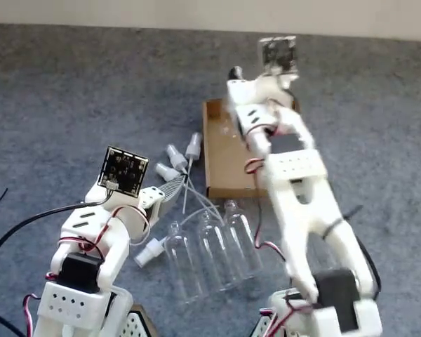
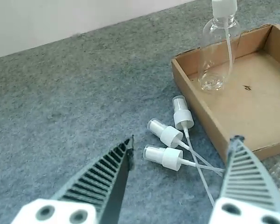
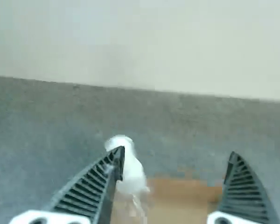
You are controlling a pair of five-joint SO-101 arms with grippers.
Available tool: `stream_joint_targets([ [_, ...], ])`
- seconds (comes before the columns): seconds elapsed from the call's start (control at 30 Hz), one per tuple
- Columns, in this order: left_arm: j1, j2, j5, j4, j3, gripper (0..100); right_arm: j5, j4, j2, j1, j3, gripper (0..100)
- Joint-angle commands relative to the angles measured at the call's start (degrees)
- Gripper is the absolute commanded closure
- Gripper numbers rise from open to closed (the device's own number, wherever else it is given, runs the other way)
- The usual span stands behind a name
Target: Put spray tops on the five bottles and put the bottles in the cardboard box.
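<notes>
Both jaws wide, empty, left gripper (image 2: 183, 140) near spray tops (image 2: 170, 135) (loose), right gripper (image 3: 177, 151) over box (image 2: 196, 107)

The left arm (image 1: 91, 260) and right arm (image 1: 295, 189) are being shown in white, with black motors (image 1: 81, 270) and looping red cables (image 1: 84, 242); dark ribbed fingers (image 2: 107, 179) are being displayed on the left hand (image 2: 183, 140).

Count from the frames:
- Bottles: 5. That is 4 bare bottles (image 1: 175, 263) (image 1: 210, 249) (image 1: 242, 235) and 1 capped bottle (image 2: 217, 51) (its top is already on).
- Loose spray tops: 4. Three are clustered (image 2: 183, 112) (image 2: 165, 134) (image 2: 163, 157), and a fourth (image 1: 149, 253) lies apart.
- Cardboard box (image 2: 252, 93): 1.
- Grippers: 2, the left gripper (image 2: 183, 140) and the right gripper (image 3: 177, 151).
</notes>
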Motion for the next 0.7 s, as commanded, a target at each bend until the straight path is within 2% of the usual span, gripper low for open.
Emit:
stream_joint_targets([
  [0.0,-0.57,-0.48,-0.35,-1.67,-0.48,71,1.85,25.54,-10.33,4.44,-5.41,78.7],
  [0.13,-0.4,-0.48,-0.35,-1.67,-0.31,71,14.59,49.45,-16.92,7.6,-7.43,83.2],
  [0.3,-0.57,-0.48,-0.35,-1.67,-0.4,71,28.22,67.74,-18.33,11.74,-7.78,83.1],
  [0.4,-0.66,-0.48,-0.35,-1.58,-0.48,71,34.64,71.6,-17.63,15.52,-5.41,79.9],
  [0.5,-0.66,-0.48,-0.35,-1.58,-0.57,71,37.27,71.25,-16.75,18.42,0.22,73.5],
  [0.67,-0.66,-0.48,-0.35,-1.58,-0.84,71,37.1,62.2,-17.01,18.42,14.2,71.6],
])
